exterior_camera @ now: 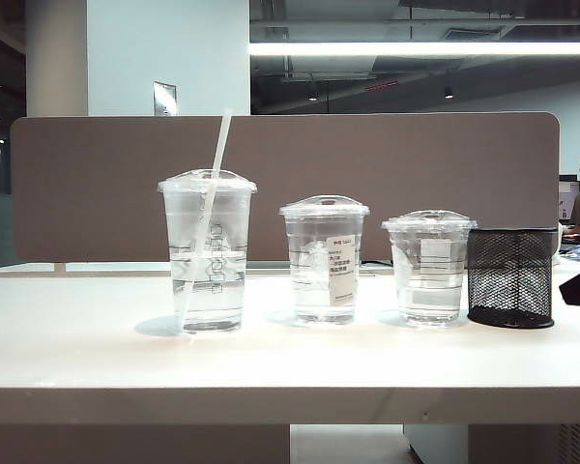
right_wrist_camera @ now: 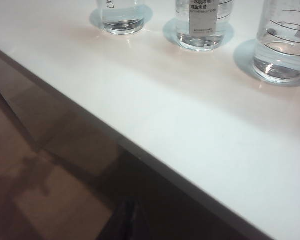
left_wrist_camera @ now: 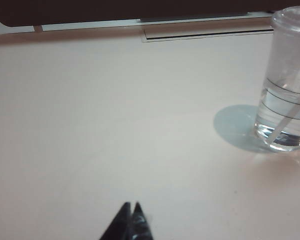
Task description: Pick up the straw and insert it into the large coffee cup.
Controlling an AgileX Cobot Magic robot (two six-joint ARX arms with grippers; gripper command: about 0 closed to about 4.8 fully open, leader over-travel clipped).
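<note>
On the white table [exterior_camera: 97, 338], three lidded clear cups holding water are lined up in a row, with a black mesh pen holder [exterior_camera: 510, 276] at the right end, just beside the shortest cup [exterior_camera: 428, 267]. The large coffee cup [exterior_camera: 207, 251] stands at the left of the row, the mid-height cup with a white label [exterior_camera: 324, 259] in the middle.

The straw [exterior_camera: 218, 145] is seen already set through the domed lid of the large coffee cup, leaning, with its upper part standing well above the lid and its lower end near the cup's bottom.

In the left wrist view, the left tool [left_wrist_camera: 131, 207] is shown with its dark fingertips drawn together and nothing between them, low over bare table, well apart from the large coffee cup [left_wrist_camera: 287, 95], in which the straw [left_wrist_camera: 290, 117] can be made out.

In the right wrist view, the right tool [right_wrist_camera: 131, 205] is shown closed and empty, off the table's front edge, above the floor [right_wrist_camera: 35, 200], well apart from the three cups.
</note>
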